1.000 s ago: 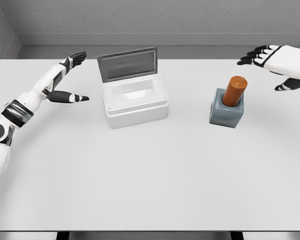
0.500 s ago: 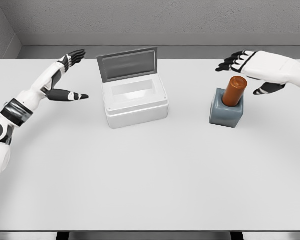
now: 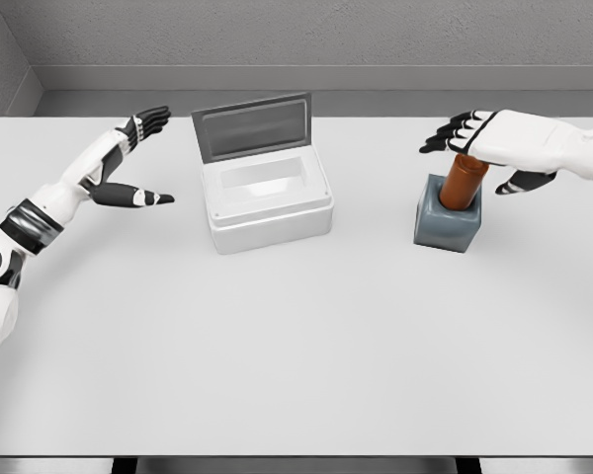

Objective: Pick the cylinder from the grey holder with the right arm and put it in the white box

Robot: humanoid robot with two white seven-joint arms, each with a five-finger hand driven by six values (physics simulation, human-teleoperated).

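An orange-brown cylinder [image 3: 464, 182] stands upright in the grey holder [image 3: 448, 222] at the right of the table. My right hand [image 3: 489, 150] hovers over the cylinder's top, palm down, fingers spread to the left and thumb to the right; it is open and covers the cylinder's top end. The white box [image 3: 267, 199] sits left of centre with its grey lid [image 3: 252, 125] raised at the back and its inside bare. My left hand [image 3: 138, 158] is open, held above the table to the left of the box.
The white table [image 3: 296, 346] stretches toward me from the box and holder. A grey wall runs along the table's far edge.
My right hand has moved left and down from the far right edge until it is over the cylinder's top. The left arm has barely shifted.
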